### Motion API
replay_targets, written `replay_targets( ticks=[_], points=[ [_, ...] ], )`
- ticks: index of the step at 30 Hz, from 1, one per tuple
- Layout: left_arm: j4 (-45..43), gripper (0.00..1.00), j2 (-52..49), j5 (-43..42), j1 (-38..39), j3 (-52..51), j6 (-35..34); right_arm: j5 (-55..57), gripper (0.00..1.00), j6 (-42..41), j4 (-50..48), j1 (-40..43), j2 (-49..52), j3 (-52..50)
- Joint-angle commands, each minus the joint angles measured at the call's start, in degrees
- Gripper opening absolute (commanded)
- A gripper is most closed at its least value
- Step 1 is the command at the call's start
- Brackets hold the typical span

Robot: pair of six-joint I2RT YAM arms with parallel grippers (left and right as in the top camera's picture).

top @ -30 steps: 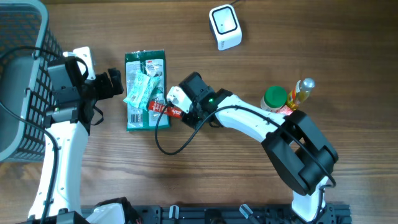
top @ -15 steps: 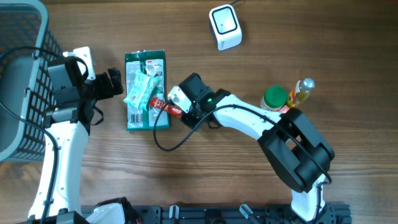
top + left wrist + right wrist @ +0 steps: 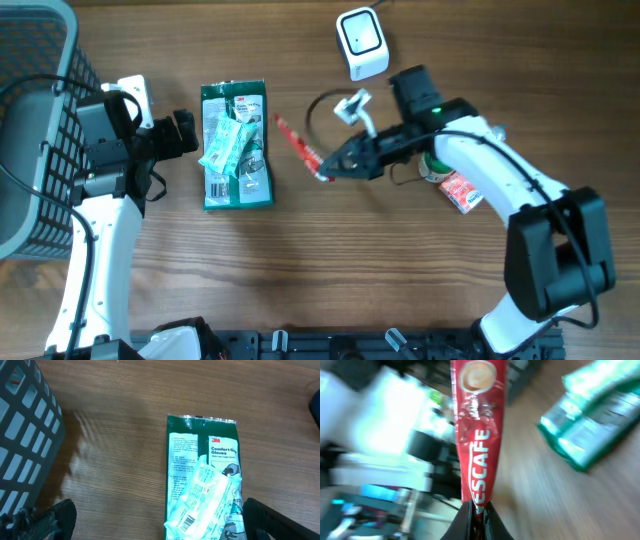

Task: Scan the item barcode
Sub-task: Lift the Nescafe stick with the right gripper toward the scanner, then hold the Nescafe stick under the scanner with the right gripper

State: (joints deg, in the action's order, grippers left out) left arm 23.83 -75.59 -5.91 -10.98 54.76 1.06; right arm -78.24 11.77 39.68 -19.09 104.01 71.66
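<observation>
Right hand (image 3: 328, 172) pinches one end of the red Nescafe stick (image 3: 298, 145), now lifted clear of the green glove pack (image 3: 225, 100) and carried right, toward the white scanner (image 3: 362, 42). Left hand (image 3: 188, 132) unchanged: spread wide just left of the pack on the worktop (image 3: 300, 270).

Glossy sachet (image 3: 476, 435), shiny plastic glove pack (image 3: 225, 95), wooden table (image 3: 300, 280).

1 s ago: right gripper (image 3: 324, 174) at the right edge of the glove pack (image 3: 232, 190), jaws closing round the Nescafé stick (image 3: 297, 144) on the surface (image 3: 330, 270). Now: jaws clamped on 1 end of the stick. Stick lifted off the surface, tilted, between pack and scanner (image 3: 361, 42). Right arm has swung back to the right.
</observation>
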Motion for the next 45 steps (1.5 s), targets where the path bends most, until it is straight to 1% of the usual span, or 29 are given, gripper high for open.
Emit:
replay_targets(
  ticks=[1, 3, 4, 5, 7, 10, 14, 19, 32, 35, 36, 39, 42, 43, 45],
  points=[
    [-0.15, 1.00, -0.17, -0.24, -0.26, 0.44, 0.44, -14.80, 0.04, -4.07, 0.28, 2.60, -0.31, 0.00],
    [-0.15, 1.00, -0.17, -0.24, -0.26, 0.44, 0.44, -14.82, 0.04, -7.98, 0.52, 2.67, -0.44, 0.00],
    [-0.15, 1.00, -0.17, -0.24, -0.26, 0.44, 0.44, -14.82, 0.04, -11.39, 0.90, 2.67, -0.90, 0.00],
    [-0.15, 1.00, -0.17, -0.24, -0.26, 0.44, 0.44, -14.84, 0.04, -12.39, 1.84, 2.67, -1.53, 0.00],
    [-0.15, 1.00, -0.17, -0.24, -0.26, 0.44, 0.44, -14.82, 0.04, -12.92, 4.81, 2.75, -4.02, 0.00],
    [-0.15, 1.00, -0.17, -0.24, -0.26, 0.44, 0.44, -14.82, 0.04, -13.31, 9.29, 4.07, -11.43, 0.00],
    [-0.15, 1.00, -0.17, -0.24, -0.26, 0.44, 0.44, -14.80, 0.04, -13.62, 10.12, 5.79, -22.34, 0.00],
    [-0.15, 1.00, -0.17, -0.24, -0.26, 0.44, 0.44, -14.80, 0.04, -16.48, 10.08, 6.10, -30.67, 0.00],
    [-0.15, 1.00, -0.17, -0.24, -0.26, 0.44, 0.44, -14.78, 0.04, -18.67, 9.70, 6.10, -31.80, 0.00],
    [-0.15, 1.00, -0.17, -0.24, -0.26, 0.44, 0.44, -13.42, 0.04, -18.88, 6.93, 6.10, -31.78, 0.00],
    [-0.15, 1.00, -0.17, -0.24, -0.26, 0.44, 0.44, -10.78, 0.04, -18.86, 6.19, 6.10, -31.78, 0.00],
    [-0.15, 1.00, -0.17, -0.24, -0.26, 0.44, 0.44, 9.16, 0.04, -18.80, 6.19, 6.10, -31.76, 0.00],
    [-0.15, 1.00, -0.17, -0.24, -0.26, 0.44, 0.44, 27.52, 0.04, -13.55, 8.04, 6.08, -31.74, 0.00],
    [-0.15, 1.00, -0.17, -0.24, -0.26, 0.44, 0.44, 33.16, 0.04, -13.44, 8.98, 6.08, -31.74, 0.00],
    [-0.15, 1.00, -0.17, -0.24, -0.26, 0.44, 0.44, 40.70, 0.04, -13.44, 10.21, 6.08, -31.74, 0.00]
  ],
)
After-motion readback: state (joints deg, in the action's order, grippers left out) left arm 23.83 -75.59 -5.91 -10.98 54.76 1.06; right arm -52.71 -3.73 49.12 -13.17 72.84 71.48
